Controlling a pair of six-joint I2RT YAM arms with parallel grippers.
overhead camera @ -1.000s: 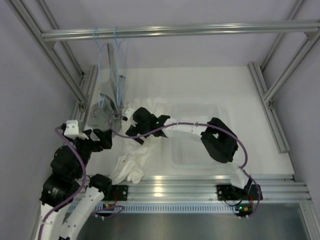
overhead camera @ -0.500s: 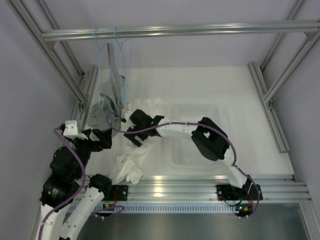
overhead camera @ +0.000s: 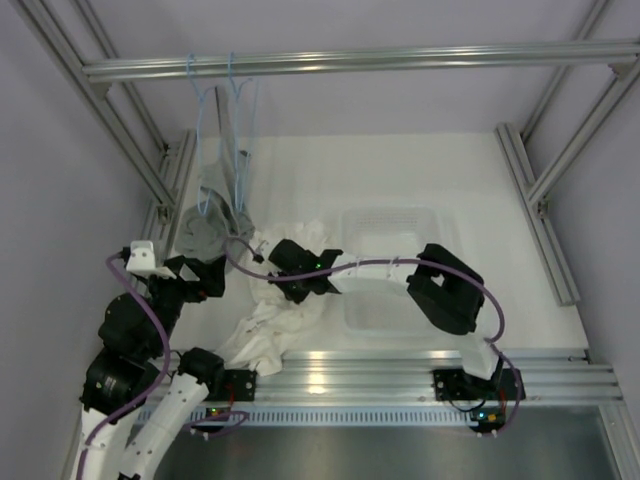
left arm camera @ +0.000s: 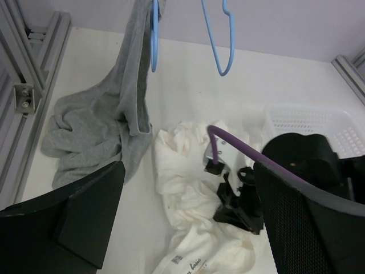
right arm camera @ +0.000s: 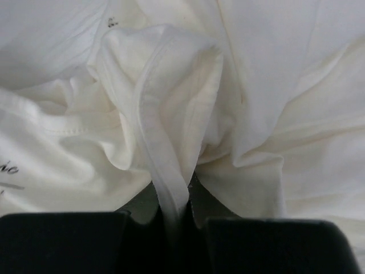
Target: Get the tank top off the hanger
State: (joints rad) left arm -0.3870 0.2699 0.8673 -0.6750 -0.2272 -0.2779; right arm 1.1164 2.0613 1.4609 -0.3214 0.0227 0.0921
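Observation:
The white tank top point(overhead camera: 268, 325) lies crumpled on the table, between the arms and off both hangers. My right gripper point(overhead camera: 289, 288) is shut on a raised fold of it point(right arm camera: 171, 171), and the fabric runs down between the jaws point(right arm camera: 174, 220). Two light-blue hangers hang from the top rail. One hanger point(left arm camera: 219, 48) is bare and the other point(left arm camera: 154, 34) carries the grey garment point(left arm camera: 108, 125). My left gripper point(left arm camera: 190, 194) hovers open to the left of the tank top point(left arm camera: 191, 217), with nothing between its fingers.
A clear plastic basket point(overhead camera: 390, 225) stands right of the tank top, under my right arm. The grey garment point(overhead camera: 205, 228) trails from its hanger onto the table at the left. Aluminium frame posts point(overhead camera: 165, 185) line both sides, and a rail point(overhead camera: 400, 60) spans the back.
My right gripper has gone from open to shut on a fold of the tank top and has moved toward the near edge, dragging the fabric with it. The left arm stayed still.

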